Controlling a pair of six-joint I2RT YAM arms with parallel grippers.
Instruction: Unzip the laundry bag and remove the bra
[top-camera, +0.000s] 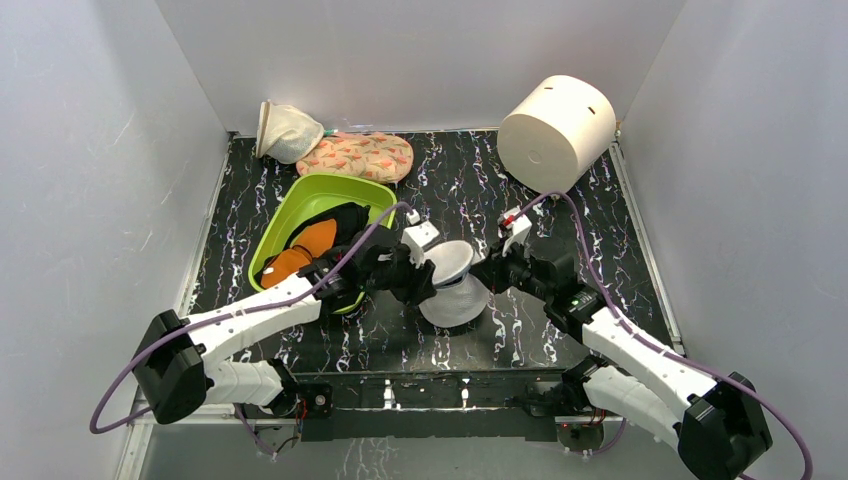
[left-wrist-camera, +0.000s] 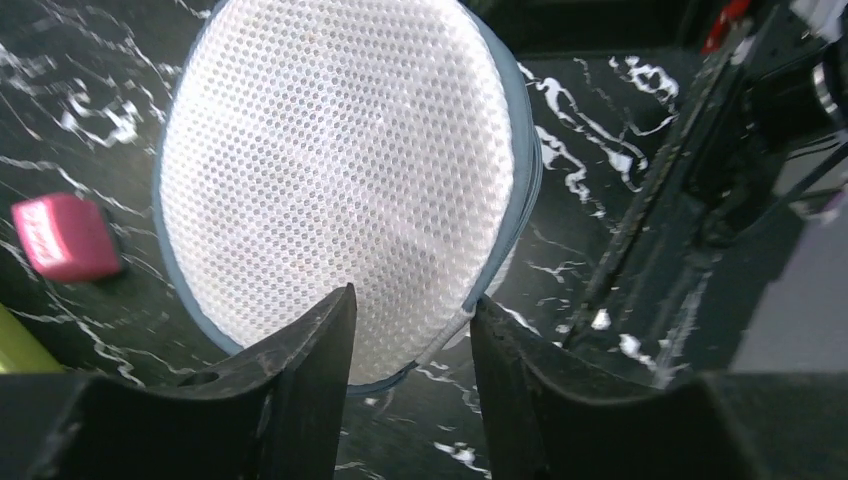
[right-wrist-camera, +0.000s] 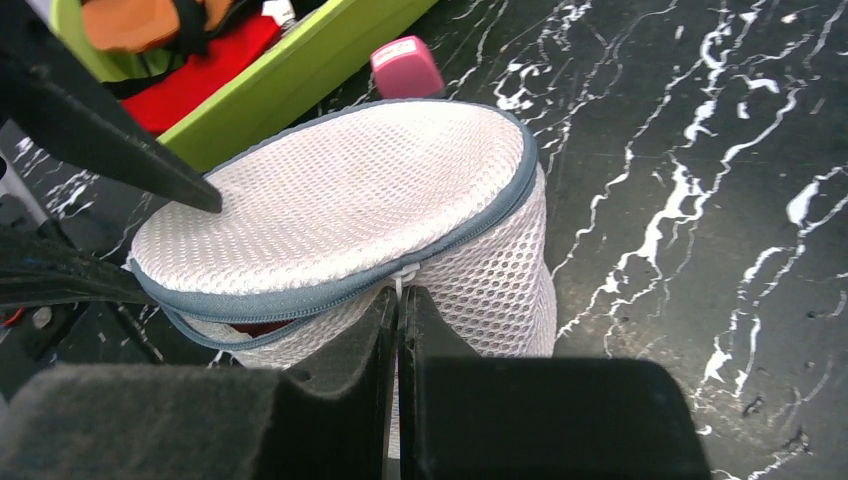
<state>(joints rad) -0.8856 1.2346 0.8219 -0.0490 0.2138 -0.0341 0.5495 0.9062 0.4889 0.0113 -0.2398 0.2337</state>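
Note:
The laundry bag, a round white mesh bag with a grey-blue zip around its lid, stands in the middle of the black marbled table. My left gripper is at the bag's left side, jaws apart, with the lid's rim between the fingers. My right gripper is at the bag's right side, shut on the white zip pull. The zip gapes at the left of the right wrist view, where a dark red sliver shows. The bra is hidden.
A green basin of orange, black and red clothes sits left of the bag. A pink cube lies beside it. At the back are a big white cylinder, a cream mesh pouch and a patterned pad.

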